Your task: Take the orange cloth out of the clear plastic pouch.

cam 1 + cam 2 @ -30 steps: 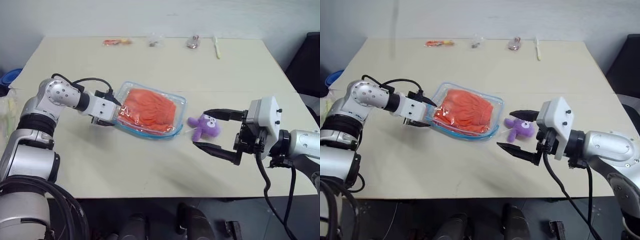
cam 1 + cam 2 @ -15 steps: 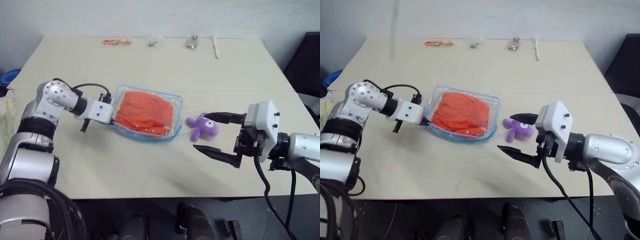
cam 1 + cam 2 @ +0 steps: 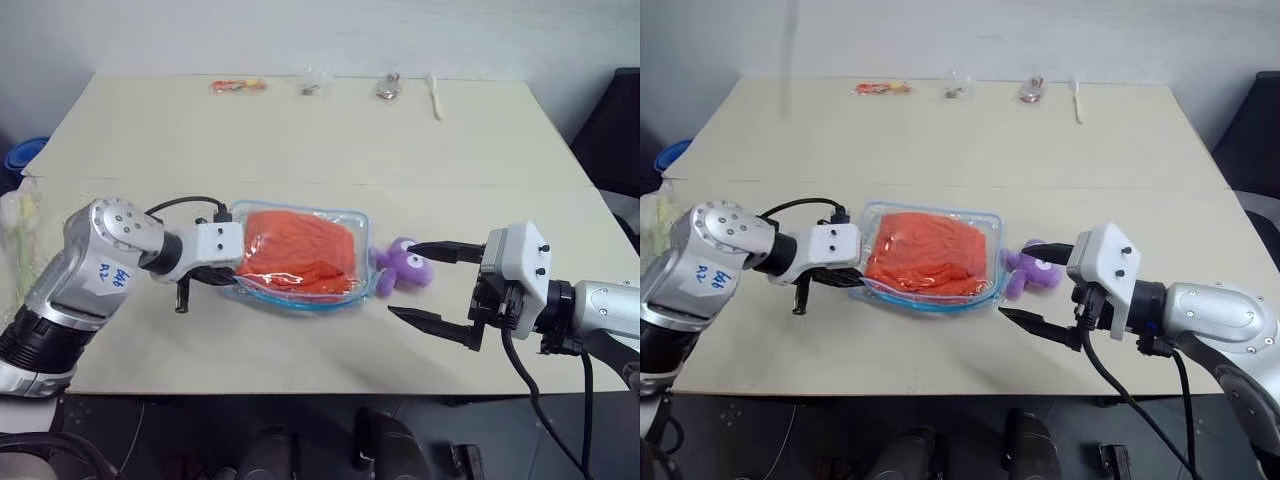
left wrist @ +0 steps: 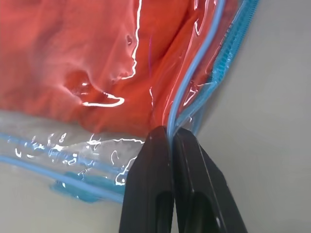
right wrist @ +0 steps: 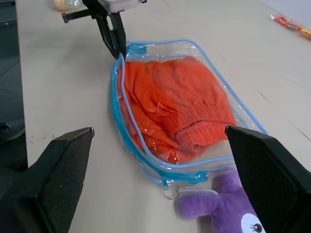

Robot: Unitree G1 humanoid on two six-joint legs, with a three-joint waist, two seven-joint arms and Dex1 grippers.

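Note:
The clear plastic pouch [image 3: 352, 218] with a light blue trim lies flat in the middle of the table. The orange cloth [image 3: 300, 252] sits bunched inside it. My left gripper [image 4: 170, 134] is shut on the blue trimmed edge at the pouch's left end, and its black fingers [image 5: 112, 34] pinch the rim there. My right gripper [image 3: 421, 286] stands open to the right of the pouch, its fingers spread on either side of a purple plush toy [image 3: 405, 266] that touches the pouch's right end.
Along the far edge of the table lie a small orange packet [image 3: 238, 86], a clear wrapper [image 3: 312, 84], a small shiny item [image 3: 386, 87] and a white stick [image 3: 435, 95]. A blue object [image 3: 20, 155] sits beyond the left edge. A dark chair [image 3: 620, 130] stands to the right.
My left gripper has shut on the pouch's left edge, rolled its wrist and pulled back toward me. The pouch shifted nearer and now touches the plush toy. The right gripper moved a little toward me.

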